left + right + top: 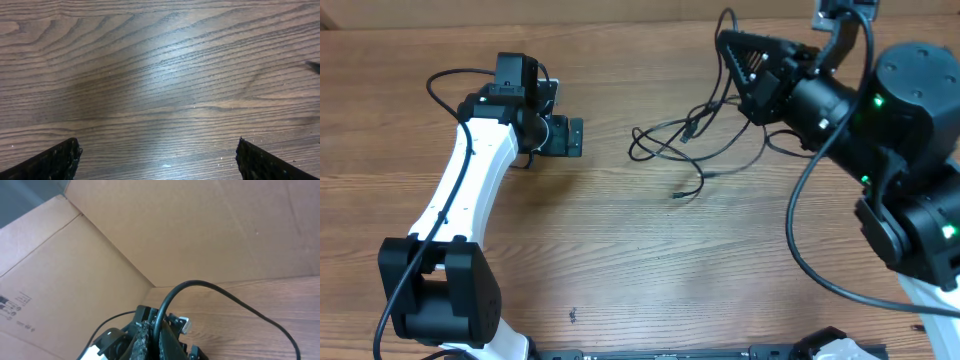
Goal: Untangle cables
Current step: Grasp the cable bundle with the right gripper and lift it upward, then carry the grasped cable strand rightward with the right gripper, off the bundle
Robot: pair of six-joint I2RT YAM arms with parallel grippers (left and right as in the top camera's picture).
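The cables (685, 140) are thin black cords lying in a loose tangle on the wooden table, right of centre, with a small plug end (677, 195) trailing toward the front. My right gripper (726, 40) is above the tangle's far right side. It is shut on one cable (200, 283), which arcs up out of the jaws (156, 330) and runs down into the tangle. My left gripper (575, 137) is left of the tangle and apart from it. Its fingers are wide open and empty over bare wood (157, 145).
A cardboard wall (100, 240) stands behind the table's far edge. A small dark tip (314, 66) shows at the right edge of the left wrist view. Thick arm wires loop by both arms. A black rail (670, 354) runs along the front edge.
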